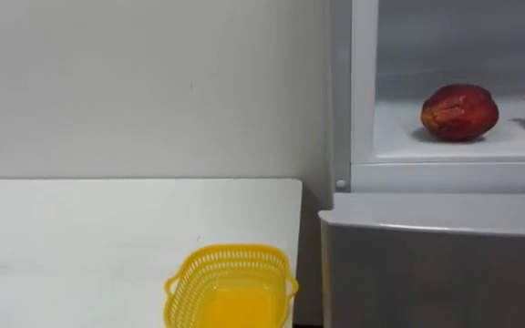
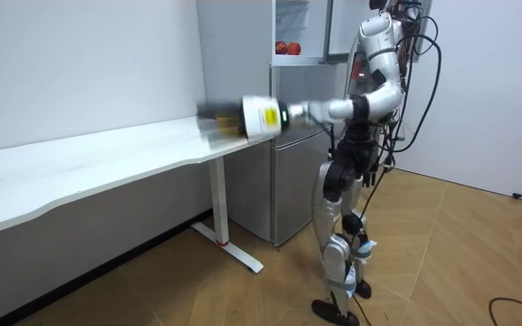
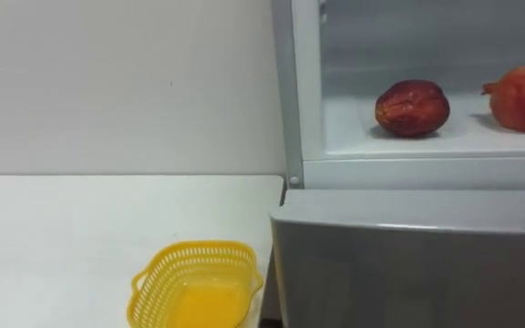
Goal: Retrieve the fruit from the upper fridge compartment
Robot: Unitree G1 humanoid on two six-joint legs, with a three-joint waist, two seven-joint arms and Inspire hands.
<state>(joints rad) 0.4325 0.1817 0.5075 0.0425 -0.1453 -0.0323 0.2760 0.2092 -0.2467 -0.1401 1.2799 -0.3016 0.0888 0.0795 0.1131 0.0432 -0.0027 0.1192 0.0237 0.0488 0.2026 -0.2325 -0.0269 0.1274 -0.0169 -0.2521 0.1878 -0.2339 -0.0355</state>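
**Left robot hand** (image 2: 247,116), room view: held out level from the standing robot, above the end of the white worktop (image 3: 62,237). Whether it is wide, narrow or holding something cannot be told (the hand is a blur). At the worktop's near right corner the yellow basket (image 3: 199,257) stands upright, empty as far as it shows. Right of the worktop is the fridge, which the robot faces: lower fridge door (image 3: 408,264) closed, upper fridge compartment (image 3: 427,138) open. On its white shelf lie a dark red fruit (image 3: 413,107) to the left and a second red fruit (image 3: 522,98) to the right, near each other but apart. A plain wall (image 3: 126,82) rises behind the worktop.
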